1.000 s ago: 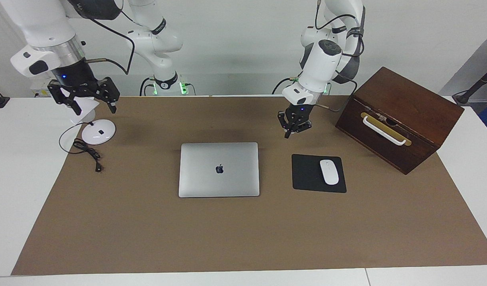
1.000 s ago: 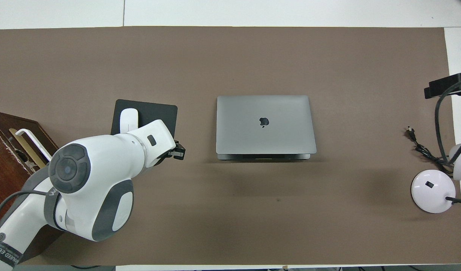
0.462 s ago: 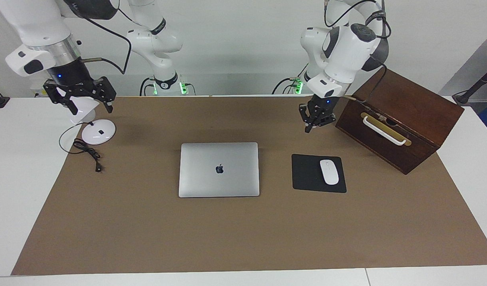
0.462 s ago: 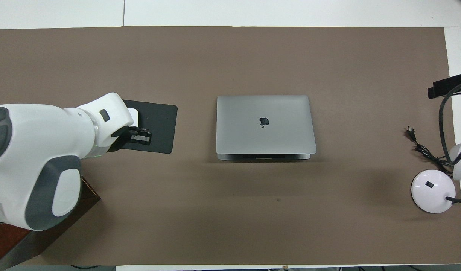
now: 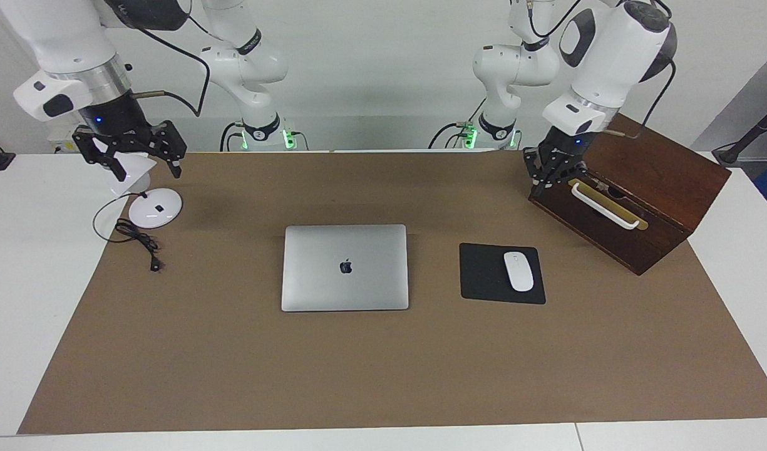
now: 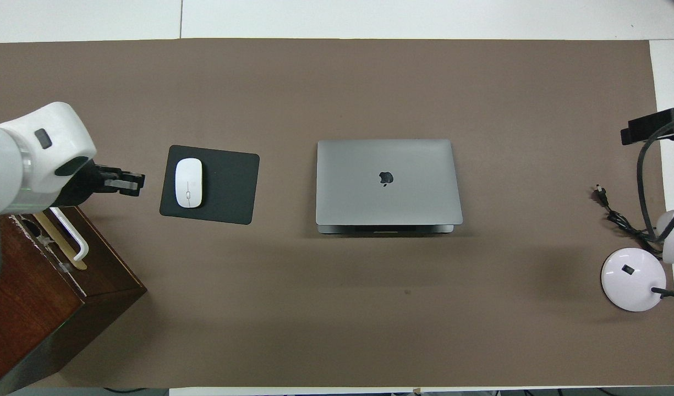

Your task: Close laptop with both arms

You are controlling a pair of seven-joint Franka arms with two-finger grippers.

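Flat silver-grey metal laptop [image 5: 345, 267] — lid shut

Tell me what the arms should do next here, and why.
Probably nothing more than parking: the laptop already lies shut and flat. The left hand hangs shut by the wooden box; the right hand, open, waits over the lamp.

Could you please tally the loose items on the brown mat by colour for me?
Silver: 1, the laptop, lid shut
Black: 1, the mouse pad
White: 2, the mouse and the lamp base
Dark brown: 1, the wooden box
Total: 5
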